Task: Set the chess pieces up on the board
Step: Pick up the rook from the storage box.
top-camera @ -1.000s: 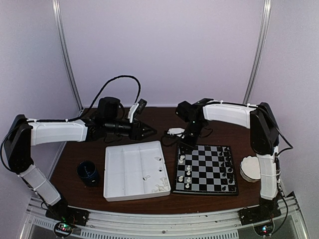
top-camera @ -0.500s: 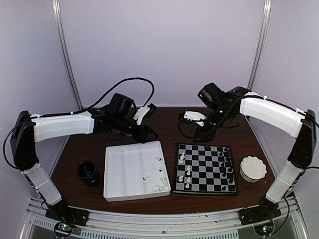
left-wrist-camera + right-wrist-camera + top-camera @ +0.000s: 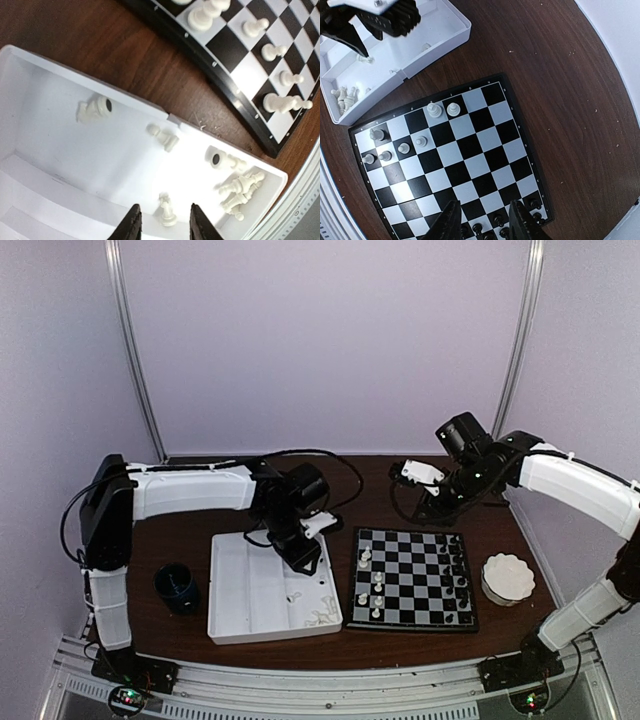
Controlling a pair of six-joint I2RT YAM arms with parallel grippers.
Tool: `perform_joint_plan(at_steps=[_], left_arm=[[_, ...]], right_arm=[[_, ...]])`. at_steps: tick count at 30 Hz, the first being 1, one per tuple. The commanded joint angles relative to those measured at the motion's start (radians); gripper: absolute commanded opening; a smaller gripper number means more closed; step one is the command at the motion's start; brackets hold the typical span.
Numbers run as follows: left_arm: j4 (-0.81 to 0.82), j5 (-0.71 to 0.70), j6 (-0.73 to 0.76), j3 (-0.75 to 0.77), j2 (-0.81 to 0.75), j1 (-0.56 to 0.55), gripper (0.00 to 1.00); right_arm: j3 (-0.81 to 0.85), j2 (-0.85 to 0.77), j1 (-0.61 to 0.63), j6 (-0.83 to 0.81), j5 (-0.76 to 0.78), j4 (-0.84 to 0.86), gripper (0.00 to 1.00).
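The left gripper is held with jaws spread inside the tray. One white piece lies between them and is not seen to be pinched. A heap of others lies beyond one jaw. The right gripper is held above the board, its jaws spread and nothing held. Black pieces are seen between them.
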Motion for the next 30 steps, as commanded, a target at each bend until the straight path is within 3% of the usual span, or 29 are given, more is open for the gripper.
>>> perform_joint_plan(at_steps=[1,11,24,30], left_arm=[[-0.182,-0.057,-0.015,0.118,0.086,-0.045,0.33],[-0.285,-0.084,-0.058,0.18,0.169,-0.056,0.34],[-0.218,-0.108,-0.085,0.129,0.201,-0.062,0.32],[-0.195,-0.112,-0.085,0.107,0.214,-0.063,0.24]], right_arm=[[-0.03,-0.036,-0.004,0.01,-0.029,0.045,0.35],[-0.059,-0.071,-0.016,0.014,-0.039,0.066,0.35],[-0.057,-0.069,-0.017,0.011,-0.039,0.066,0.35],[-0.056,-0.063,-0.018,0.011,-0.036,0.066,0.35]])
